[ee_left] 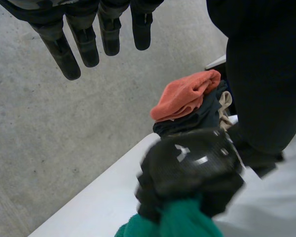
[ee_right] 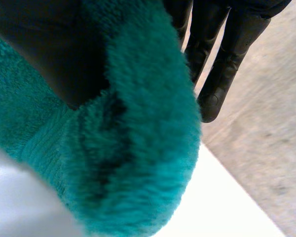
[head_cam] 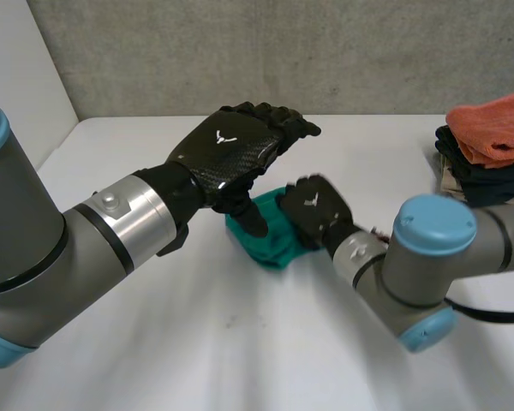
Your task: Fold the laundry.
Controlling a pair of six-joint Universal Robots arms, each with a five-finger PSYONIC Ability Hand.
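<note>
Right hand (head_cam: pixel 313 211) grips the bunched green towel (head_cam: pixel 270 247) mid-table, left hand (head_cam: pixel 224 151) hovers just above, fingers straight, empty. Risk: the one-sided grip lets the fold sag open, or the hands bump. Folded stack (head_cam: pixel 488 144) sits at the table's right edge

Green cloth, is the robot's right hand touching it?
Touching. The left wrist view shows the right hand with its fingers curled round the green cloth.

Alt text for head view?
The right hand grips a green cloth on the white table; the left hand hovers open above it. A folded stack topped by an orange towel sits at the table's right edge.
</note>
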